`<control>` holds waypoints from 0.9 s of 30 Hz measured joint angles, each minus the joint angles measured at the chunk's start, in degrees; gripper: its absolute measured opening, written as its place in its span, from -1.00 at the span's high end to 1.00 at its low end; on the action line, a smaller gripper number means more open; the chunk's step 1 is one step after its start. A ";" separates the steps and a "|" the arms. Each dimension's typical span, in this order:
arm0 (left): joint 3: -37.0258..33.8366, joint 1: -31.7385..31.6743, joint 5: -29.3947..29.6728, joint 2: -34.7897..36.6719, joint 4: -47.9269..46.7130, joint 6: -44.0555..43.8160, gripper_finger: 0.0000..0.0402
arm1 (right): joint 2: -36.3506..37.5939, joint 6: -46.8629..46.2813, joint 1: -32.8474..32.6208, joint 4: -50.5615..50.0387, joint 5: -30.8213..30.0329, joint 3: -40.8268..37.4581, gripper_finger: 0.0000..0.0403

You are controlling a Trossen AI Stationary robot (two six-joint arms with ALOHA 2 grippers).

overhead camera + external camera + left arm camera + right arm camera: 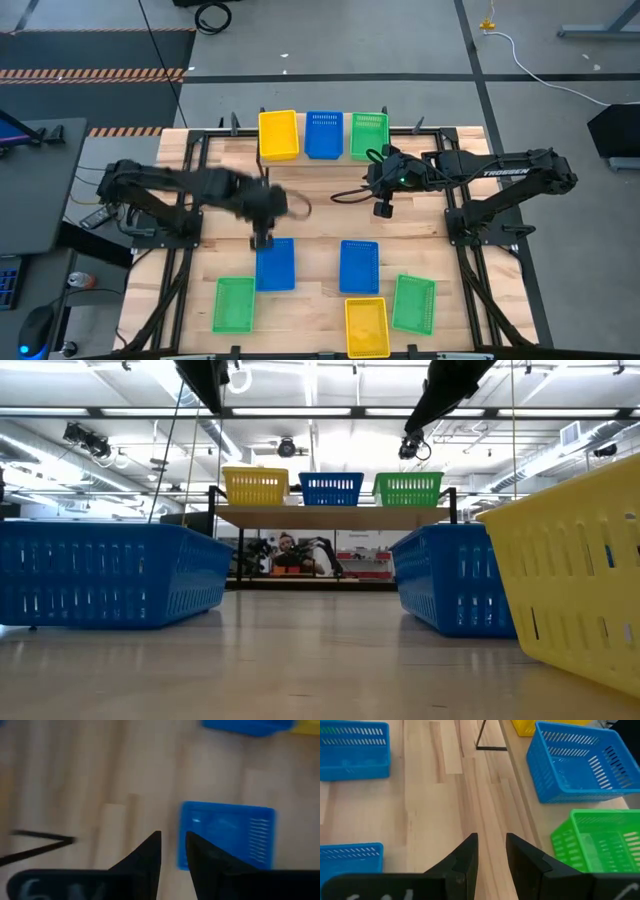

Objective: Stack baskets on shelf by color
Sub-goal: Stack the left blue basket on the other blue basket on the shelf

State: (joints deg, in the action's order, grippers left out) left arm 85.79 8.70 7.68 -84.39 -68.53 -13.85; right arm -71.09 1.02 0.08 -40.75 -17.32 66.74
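- This is a robotics lab or test hall, not a home.
- Two dark robot arms, the left arm [165,190] and the right arm [510,175], are bolted on black frames to a slatted wooden tabletop [320,225] standing on a grey concrete floor [400,40].
- Black-and-orange hazard tape [95,73] marks the floor, and loose cables [212,14] lie across it.
- A desk [35,185] with computer gear stands just beside the tabletop.
- The low view shows a wide industrial ceiling with long strip lights [300,412], exposed ducts and mounted cameras [85,440].
- Red shelving stands in the room behind, beyond the shelf [330,517].
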 joint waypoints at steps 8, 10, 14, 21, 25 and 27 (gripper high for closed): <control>-0.03 14.58 1.69 -6.54 4.27 -13.32 0.36 | -0.04 -2.34 -0.22 0.72 3.43 -0.57 0.47; -0.03 16.84 1.72 -9.42 6.03 -15.73 0.29 | -0.10 -2.79 -0.22 1.47 4.83 -1.84 0.47; -0.03 19.90 1.68 -15.31 8.20 -18.08 0.13 | -0.15 -3.29 -0.24 1.80 6.19 -3.76 0.47; -0.06 22.05 -1.41 -23.50 4.97 -23.75 -0.07 | -0.13 -8.44 -1.42 1.69 7.00 -5.44 0.47; -0.08 23.19 -2.38 -25.50 5.73 -24.95 -0.12 | -0.13 -9.03 -3.12 2.00 7.13 -6.57 0.47; -0.08 23.47 -2.31 -25.87 5.89 -25.49 -0.13 | -0.13 -9.07 -3.82 2.27 7.11 -7.06 0.47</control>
State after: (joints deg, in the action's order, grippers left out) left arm 85.71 32.16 5.38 -110.26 -62.64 -39.34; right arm -71.22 -8.05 -3.75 -38.48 -10.22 59.68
